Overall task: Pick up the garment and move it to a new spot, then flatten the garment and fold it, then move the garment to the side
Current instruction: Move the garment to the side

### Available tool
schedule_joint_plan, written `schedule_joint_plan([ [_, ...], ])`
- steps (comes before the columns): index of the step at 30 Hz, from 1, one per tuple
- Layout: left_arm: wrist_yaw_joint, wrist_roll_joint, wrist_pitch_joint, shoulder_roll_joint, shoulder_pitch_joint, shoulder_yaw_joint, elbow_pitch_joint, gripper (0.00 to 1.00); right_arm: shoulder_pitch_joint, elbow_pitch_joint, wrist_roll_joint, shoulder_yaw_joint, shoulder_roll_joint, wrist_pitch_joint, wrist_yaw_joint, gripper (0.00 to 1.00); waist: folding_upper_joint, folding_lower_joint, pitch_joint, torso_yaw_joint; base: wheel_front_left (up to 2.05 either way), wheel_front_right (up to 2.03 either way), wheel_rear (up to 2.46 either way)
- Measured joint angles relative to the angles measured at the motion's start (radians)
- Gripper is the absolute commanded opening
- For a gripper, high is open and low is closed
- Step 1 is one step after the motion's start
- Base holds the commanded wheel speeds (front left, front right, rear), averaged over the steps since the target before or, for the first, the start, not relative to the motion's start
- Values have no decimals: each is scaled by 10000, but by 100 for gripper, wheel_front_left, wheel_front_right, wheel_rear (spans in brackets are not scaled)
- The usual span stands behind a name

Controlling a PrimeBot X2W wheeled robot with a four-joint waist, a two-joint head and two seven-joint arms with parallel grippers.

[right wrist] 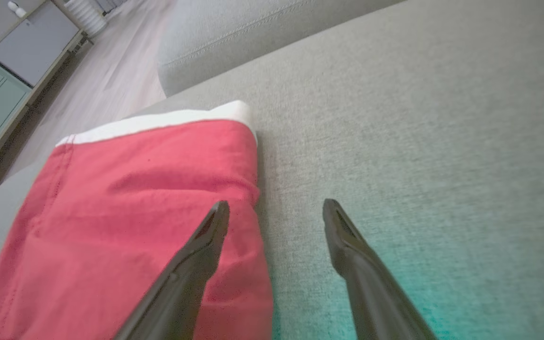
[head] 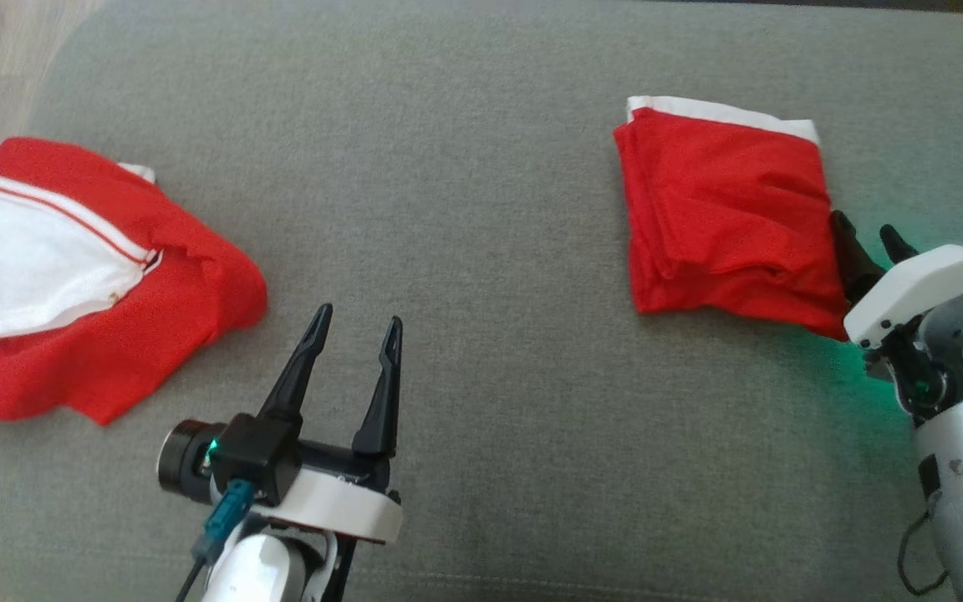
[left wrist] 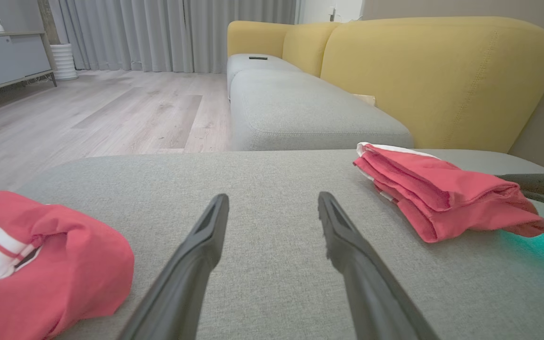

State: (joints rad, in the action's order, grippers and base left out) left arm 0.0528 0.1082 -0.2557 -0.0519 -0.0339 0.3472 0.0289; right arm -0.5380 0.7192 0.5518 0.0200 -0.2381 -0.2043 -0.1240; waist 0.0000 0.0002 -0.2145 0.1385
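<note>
Evidently soft and light, the folded garment lay as a red, roughly square stack on the grey cushion, well over on the robot's right, with a white band showing along its far edge. It looked like thin, limp cloth with no stiffness of its own. By my judgement the layers would slip over one another, and the fold would fall open if only the top layer were lifted. The safest hold seemed to be a pinch through the whole stack at its right-hand edge, or else a low push across the fabric, which gave enough friction to drag on it.

That edge was where the right gripper stood, with its two dark fingers spread wide and holding nothing. In the right wrist view one finger hung over the garment's red margin and the other over bare cushion, so the jaws straddled the edge. Whether either tip touched the cloth could not be told.

The left gripper was well apart from the stack, low over the middle of the cushion, its fingers likewise parted and empty. Just beyond it on the left lay a crumpled garment, red with a white panel, unfolded and loose. A yellow sofa back rose behind the cushion in the left wrist view.
</note>
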Motion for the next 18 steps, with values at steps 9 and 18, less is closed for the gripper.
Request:
schedule_joint_plan([
  [9, 15, 180, 0, 10, -185, 54, 130, 100, -496, 1024, 157, 650, -10, 17, 0, 0, 0, -2, -313, 143, 0, 0, 0],
  [18, 86, 182, -2, 12, -217, -56, 10, 100, -679, 1037, 38, 1407, -999, 236, -2, 0, 0, -3, -428, -416, 0, 0, 0],
])
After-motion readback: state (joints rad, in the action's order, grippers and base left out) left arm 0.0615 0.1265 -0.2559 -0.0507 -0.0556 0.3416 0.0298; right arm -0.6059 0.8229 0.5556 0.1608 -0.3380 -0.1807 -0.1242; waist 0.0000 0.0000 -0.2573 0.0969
